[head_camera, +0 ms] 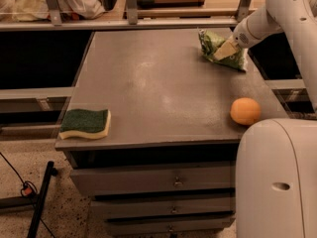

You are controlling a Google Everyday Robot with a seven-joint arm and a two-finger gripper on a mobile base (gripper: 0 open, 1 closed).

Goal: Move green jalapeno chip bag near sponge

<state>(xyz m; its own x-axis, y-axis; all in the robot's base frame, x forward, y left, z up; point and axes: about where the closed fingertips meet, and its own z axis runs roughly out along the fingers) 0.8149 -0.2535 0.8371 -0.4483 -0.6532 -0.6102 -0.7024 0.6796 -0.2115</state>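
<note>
The green jalapeno chip bag (pixel 212 43) lies crumpled on the far right part of the grey table (pixel 153 88). My gripper (pixel 225 50) reaches in from the right on the white arm and sits right on the bag's right half, covering part of it. The sponge (pixel 85 123), dark green on top with a pale yellow layer below, lies flat at the table's near left corner, far from the bag and the gripper.
A round orange fruit (pixel 245 111) sits near the table's right front edge. My white base (pixel 277 182) fills the lower right. A shelf rail with posts (pixel 129 21) runs behind the table. Drawers (pixel 173 182) are below the tabletop.
</note>
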